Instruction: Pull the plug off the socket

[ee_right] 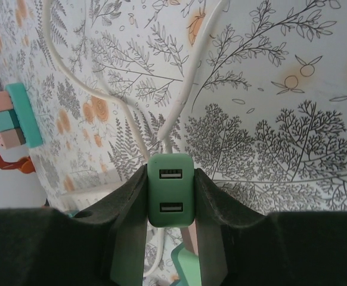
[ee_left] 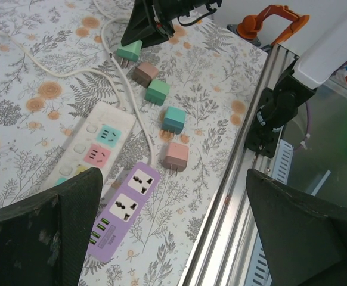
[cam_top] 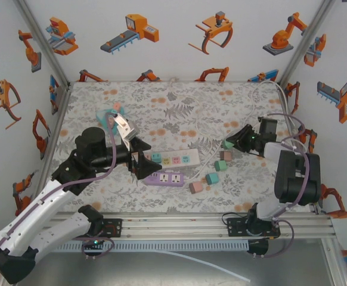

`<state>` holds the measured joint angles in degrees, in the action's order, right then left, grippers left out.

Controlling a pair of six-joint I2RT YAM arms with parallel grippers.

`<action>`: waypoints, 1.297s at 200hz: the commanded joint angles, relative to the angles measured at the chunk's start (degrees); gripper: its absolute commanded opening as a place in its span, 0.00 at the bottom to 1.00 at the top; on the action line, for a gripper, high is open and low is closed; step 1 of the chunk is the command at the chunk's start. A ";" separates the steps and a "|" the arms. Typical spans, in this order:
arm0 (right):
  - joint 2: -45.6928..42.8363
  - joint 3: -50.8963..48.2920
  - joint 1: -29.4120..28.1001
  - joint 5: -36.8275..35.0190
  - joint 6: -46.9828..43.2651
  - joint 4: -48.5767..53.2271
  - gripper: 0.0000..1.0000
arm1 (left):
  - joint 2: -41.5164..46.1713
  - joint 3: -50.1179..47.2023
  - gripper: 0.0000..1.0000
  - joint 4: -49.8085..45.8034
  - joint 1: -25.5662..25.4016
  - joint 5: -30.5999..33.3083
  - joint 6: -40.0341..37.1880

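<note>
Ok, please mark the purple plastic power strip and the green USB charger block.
Purple plastic power strip [ee_left: 133, 194]: left wrist view, top face between sockets.
Green USB charger block [ee_right: 170, 190]: right wrist view, front face between ports.

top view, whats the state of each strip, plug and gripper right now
left gripper, jaws wide open, holding nothing
green plug, unplugged, gripped
right gripper, jaws shut on green plug
white strip, visible sockets empty
purple strip, both sockets empty
four spare plugs, lying unplugged
</note>
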<state>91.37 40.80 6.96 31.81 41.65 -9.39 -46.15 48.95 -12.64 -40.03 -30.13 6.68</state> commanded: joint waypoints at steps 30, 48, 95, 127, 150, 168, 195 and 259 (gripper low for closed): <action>3.44 -1.51 -0.65 2.76 0.41 -5.82 0.40 | -0.30 -0.61 0.97 0.07 -0.50 4.21 -1.05; 4.44 -1.45 -1.42 2.69 0.01 -5.58 0.43 | -0.50 -0.61 0.97 0.19 -0.52 4.98 -1.18; 5.04 -1.73 -1.85 0.54 -0.53 -3.73 0.52 | -0.84 -0.56 0.97 -0.16 -0.51 6.28 -1.05; 2.13 -1.40 -1.87 -3.33 -3.16 0.79 0.58 | -0.42 -0.61 0.97 -0.96 -0.53 8.29 -1.05; -0.73 -0.25 -2.29 -7.65 -6.56 6.47 0.72 | -0.08 -0.69 0.97 -1.19 -0.52 10.07 -0.85; -3.18 0.80 -2.89 -10.44 -9.02 9.97 0.74 | -0.05 -0.70 0.97 -1.56 -0.55 11.14 -0.66; -6.50 2.84 -3.93 -13.82 -11.84 14.40 0.74 | -0.19 -0.65 0.97 -1.94 -0.49 13.21 -0.27; -15.01 10.75 -18.22 -22.35 -23.92 19.33 0.74 | -1.82 -0.61 0.97 -8.00 0.83 35.65 7.56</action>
<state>79.33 46.96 -4.93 13.67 26.00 8.21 -47.16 48.95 -16.82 -40.32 -6.59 9.39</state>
